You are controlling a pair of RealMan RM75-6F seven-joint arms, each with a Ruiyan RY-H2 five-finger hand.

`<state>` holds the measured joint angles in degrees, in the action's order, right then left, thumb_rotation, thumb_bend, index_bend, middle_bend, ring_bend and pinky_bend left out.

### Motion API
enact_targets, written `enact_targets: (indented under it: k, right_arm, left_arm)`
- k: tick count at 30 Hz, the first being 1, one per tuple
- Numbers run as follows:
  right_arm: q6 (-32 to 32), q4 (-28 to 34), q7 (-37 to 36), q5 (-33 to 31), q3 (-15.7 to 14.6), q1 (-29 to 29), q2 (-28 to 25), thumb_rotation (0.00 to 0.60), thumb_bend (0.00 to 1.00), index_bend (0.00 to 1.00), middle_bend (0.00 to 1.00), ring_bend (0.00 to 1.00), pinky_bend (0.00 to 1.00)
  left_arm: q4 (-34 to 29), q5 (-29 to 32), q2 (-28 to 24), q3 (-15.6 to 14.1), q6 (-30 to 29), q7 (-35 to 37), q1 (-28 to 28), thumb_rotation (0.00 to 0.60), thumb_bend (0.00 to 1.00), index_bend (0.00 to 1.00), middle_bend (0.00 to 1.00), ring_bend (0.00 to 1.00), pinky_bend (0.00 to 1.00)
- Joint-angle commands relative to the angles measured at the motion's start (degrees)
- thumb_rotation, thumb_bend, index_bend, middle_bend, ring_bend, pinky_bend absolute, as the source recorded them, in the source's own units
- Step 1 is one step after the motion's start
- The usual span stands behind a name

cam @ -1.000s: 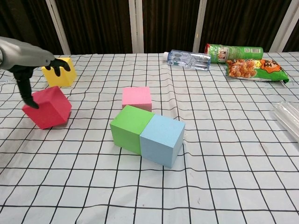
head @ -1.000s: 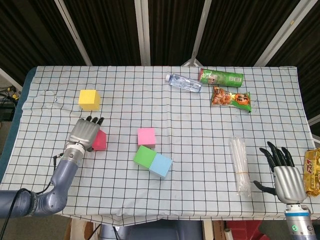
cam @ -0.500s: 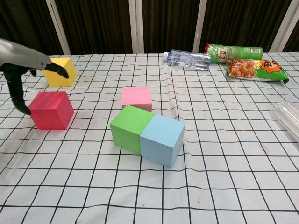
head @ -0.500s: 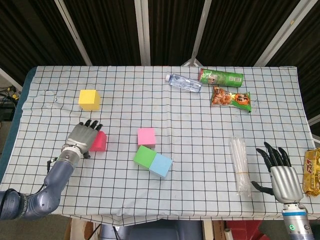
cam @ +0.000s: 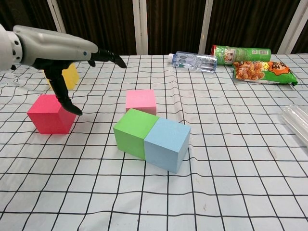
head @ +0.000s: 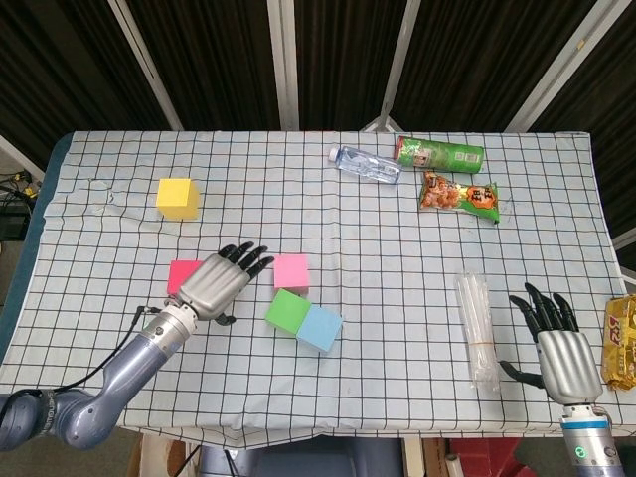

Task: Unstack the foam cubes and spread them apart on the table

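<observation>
Several foam cubes lie on the checked tablecloth. The red cube (head: 183,274) (cam: 48,114) rests alone at the left. The yellow cube (head: 178,198) (cam: 70,77) sits further back. A pink cube (head: 291,271) (cam: 141,101) stands just behind a green cube (head: 287,312) (cam: 134,131) and a light blue cube (head: 320,328) (cam: 168,143), which touch side by side. My left hand (head: 221,283) (cam: 60,50) hovers open between the red and pink cubes, holding nothing. My right hand (head: 558,343) is open near the front right edge, away from the cubes.
A water bottle (head: 365,164), a green can (head: 440,152) and a snack bag (head: 461,196) lie at the back right. A clear tube bundle (head: 476,328) lies right of centre. An orange snack pack (head: 621,343) sits at the right edge beside my right hand.
My left hand let go of the red cube, which now sits flat, and swung right toward the pink cube. The right hand barely moved.
</observation>
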<state>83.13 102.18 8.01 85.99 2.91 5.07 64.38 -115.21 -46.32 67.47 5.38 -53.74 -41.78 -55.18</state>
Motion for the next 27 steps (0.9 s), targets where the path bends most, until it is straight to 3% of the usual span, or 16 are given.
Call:
enact_targets:
  k: [1,12,19,27]
  right_arm:
    - [-0.05,0.03,0.24,-0.10,-0.02,0.00,0.07,0.600,0.06,0.17,0.04,0.13,0.00]
    - [-0.31,0.28,0.74,-0.92,0.13,0.03,0.07,0.600,0.06,0.17,0.04,0.13,0.00]
    - [-0.26,0.20,-0.34,-1.17,0.25,-0.05,-0.36,0.600,0.06,0.17,0.04,0.13,0.00]
    - [-0.12,0.11,-1.41,-0.89,0.21,-0.12,-0.71,0.600,0.06,0.17,0.04,0.13,0.00]
  left_arm:
    - [1.67,0.06,2.37,-0.85,1.85,-1.67,-1.58,0.600,0.00,0.00,0.00,0.00,0.12]
    - [6.70,-1.06,11.86,-0.72,0.80,-2.67,-4.54,0.600,0.00,0.00,0.00,0.00,0.12]
    - [7.84,-0.89,14.33,-1.17,-0.09,-3.94,-5.72,0.600,0.00,0.00,0.00,0.02,0.12]
    - [7.59,2.19,15.57,-1.24,-2.56,-6.75,-6.98,0.600,0.00,0.00,0.12,0.02,0.12]
